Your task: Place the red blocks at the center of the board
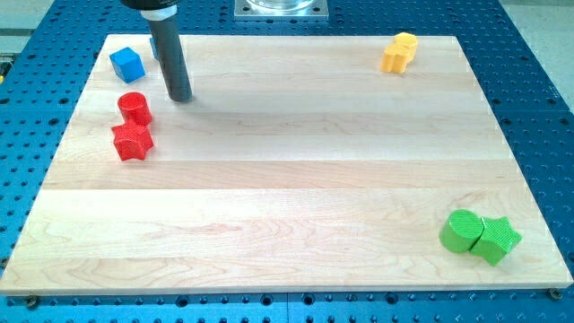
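A red cylinder (134, 108) and a red star-shaped block (133, 141) sit touching each other near the board's left edge, the star just below the cylinder. My tip (180, 97) rests on the board a little to the right of and slightly above the red cylinder, not touching it. The dark rod rises from there to the view's top.
A blue cube (127, 64) sits at the top left, left of the rod. A yellow block (399, 52) is at the top right. A green cylinder (461, 231) and a green star-shaped block (496, 240) touch at the bottom right. The wooden board (287, 179) lies on a blue perforated table.
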